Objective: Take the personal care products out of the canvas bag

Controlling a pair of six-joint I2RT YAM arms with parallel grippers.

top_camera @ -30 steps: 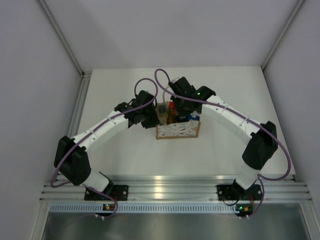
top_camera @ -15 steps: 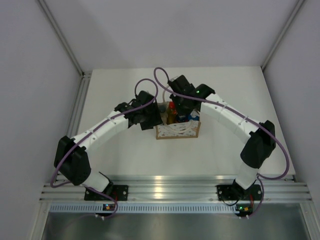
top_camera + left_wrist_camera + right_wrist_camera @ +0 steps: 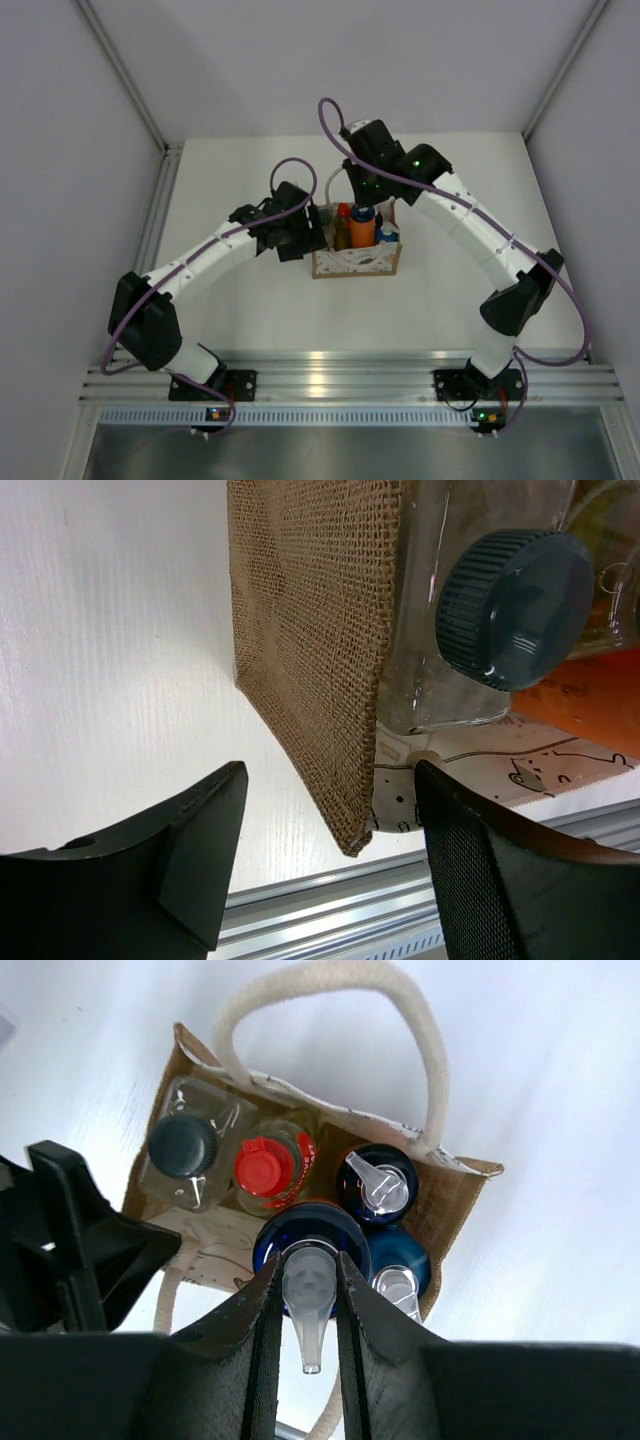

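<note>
Right wrist | right fingers [image 3: 262,1335] clamp blue-capped bottle [image 3: 292,1228] | left fingers [image 3: 190,840] apart at tan bag [image 3: 310,630]

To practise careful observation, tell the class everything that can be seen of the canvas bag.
The canvas bag is a small boxy tote of coarse tan weave, with a white patterned front panel and white rope handles. It stands upright and open on the white table. Bottles fill it; the right tool grips one bottle by its pump, seemingly partly raised. The open left tool straddles the edge of one side wall; whether it touches cannot be told.
</note>
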